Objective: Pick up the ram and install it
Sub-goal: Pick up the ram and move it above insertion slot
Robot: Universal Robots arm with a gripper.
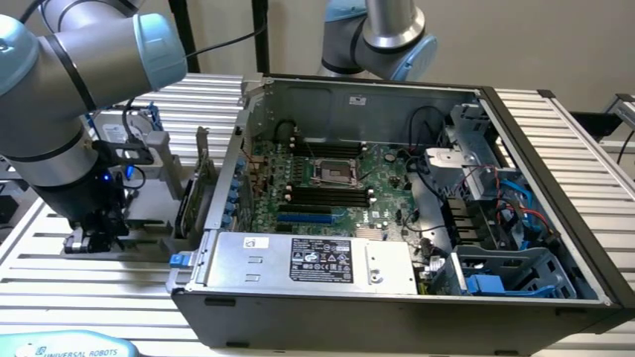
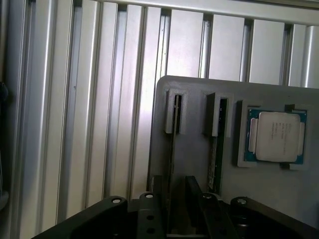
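1. We see the arm's gripper [image 1: 89,239] lowered close to the slatted metal table [image 1: 59,279], on the exterior view's left, well apart from the open computer case [image 1: 397,316].
2. In the wrist view the gripper [image 2: 174,185] hangs over a grey holder [image 2: 192,149] lying on the table [image 2: 99,99].
3. The hand is part shut. Its two dark fingers [image 2: 155,199] stand apart with a clear gap between them, and they clasp nothing.
4. The ram [image 2: 171,149] sits on edge in one narrow groove of the holder. We see it as a thin dark line that runs into the gap between the fingers.
5. We cannot tell whether either finger touches the ram.
6. A second stick [image 2: 215,154] stands on edge in the neighbouring groove, just beside the first and outside the gap.
7. Beyond that groove, a square processor chip [image 2: 276,135] with a silver lid lies flat in its own recess of the holder.
8. In the exterior view a green expansion card [image 1: 201,186] stands upright between the arm and the case.
9. Inside the case the motherboard [image 1: 347,175] lies flat, with the long black memory slots [image 1: 317,195] near its middle.
10. The ram is in the holder on the table, not in the case.
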